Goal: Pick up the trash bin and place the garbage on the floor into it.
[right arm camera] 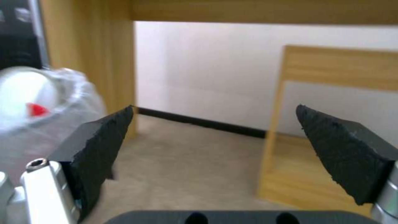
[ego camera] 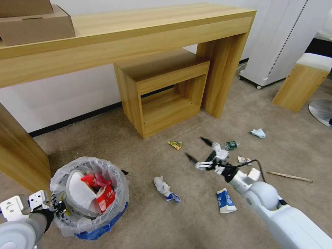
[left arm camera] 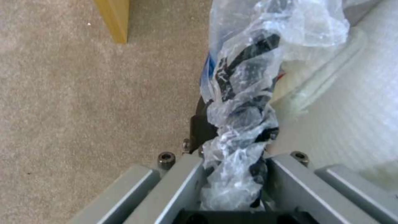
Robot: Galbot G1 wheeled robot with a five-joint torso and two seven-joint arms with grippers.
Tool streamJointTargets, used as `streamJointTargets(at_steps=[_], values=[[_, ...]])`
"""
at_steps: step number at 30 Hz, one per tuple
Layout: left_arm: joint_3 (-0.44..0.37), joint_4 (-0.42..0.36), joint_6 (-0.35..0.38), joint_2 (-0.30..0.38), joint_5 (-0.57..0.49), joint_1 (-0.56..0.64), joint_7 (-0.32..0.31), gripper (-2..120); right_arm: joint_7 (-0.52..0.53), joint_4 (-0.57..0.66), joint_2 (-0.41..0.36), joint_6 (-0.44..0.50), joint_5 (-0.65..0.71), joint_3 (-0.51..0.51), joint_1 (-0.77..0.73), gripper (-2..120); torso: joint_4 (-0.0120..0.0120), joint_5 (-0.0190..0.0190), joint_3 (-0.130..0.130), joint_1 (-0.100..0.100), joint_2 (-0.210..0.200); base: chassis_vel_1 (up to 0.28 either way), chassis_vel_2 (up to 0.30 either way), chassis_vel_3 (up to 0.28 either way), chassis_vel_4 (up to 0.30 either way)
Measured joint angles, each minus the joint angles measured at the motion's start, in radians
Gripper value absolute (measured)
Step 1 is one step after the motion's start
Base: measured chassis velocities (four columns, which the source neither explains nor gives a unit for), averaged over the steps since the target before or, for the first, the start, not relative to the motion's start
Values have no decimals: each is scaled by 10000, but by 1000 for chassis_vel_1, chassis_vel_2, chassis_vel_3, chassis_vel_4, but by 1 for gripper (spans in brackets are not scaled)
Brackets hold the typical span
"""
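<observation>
Fingers of the left gripper pinch the trash bin rim, near left. Right gripper hangs spread wide over floor garbage. Better drop straight down and squeeze gently.

Floor: beige short-pile carpet, running under the wooden desk and out to the right.
Near left: the trash bin, blue, bag-lined, a white slipper and red wrappers inside; whether it rests on the carpet cannot be told.
Centre: crumpled white tissue with a blue-white scrap touching it.
Toward the cubby: small yellow wrapper on the carpet, apart from the rest.
Right of centre: blue-white packet lying flat.
Farther back: green-labelled bottle on its side; red-white wrapper near it.
Far right: wooden stick lying flat; pale tissue beyond it.
</observation>
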Motion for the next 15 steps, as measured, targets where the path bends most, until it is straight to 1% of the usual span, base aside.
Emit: streamJointTargets(at_steps=[2,3,5,8,9,10,11,14,15], values=[[59,58,12,-68,10,-29,0,0,-6,-207,79,-131,284,-658,462,100,1,1,-1,-1,-1,0,0,0,0],[59,58,12,-68,10,-29,0,0,-6,-207,79,-131,284,-658,462,100,1,1,-1,-1,-1,0,0,0,0],[100,72,25,-112,12,-54,-22,0,-11,-574,251,-156,253,-1058,806,100,2,6,-1,-1,-1,0,0,0,0],[105,72,43,-115,-52,-86,-64,0,1,-946,369,-200,-53,-1228,1007,100,1,0,0,0,-1,0,0,0,0],[107,87,47,-112,-82,-101,-74,0,204,-1062,417,-247,-217,-1301,1057,100,0,1,0,0,-1,0,0,0,0],[103,116,51,-93,-118,-121,-100,0,913,-1324,473,-478,-620,-1439,1135,100,-1,4,0,0,-1,0,0,0,0],[94,120,57,-80,-155,-120,-122,0,1274,-1497,505,-669,-841,-1495,1180,100,-1,3,0,0,-1,0,0,0,0],[61,104,102,-15,-325,-83,-202,0,1571,-1845,539,-910,-1172,-1593,1310,100,-1,4,0,0,-1,0,0,0,0],[25,55,117,67,-546,-68,-292,0,1650,-2060,560,-1057,-1382,-1635,1429,100,-1,3,0,0,-1,0,0,0,0]])
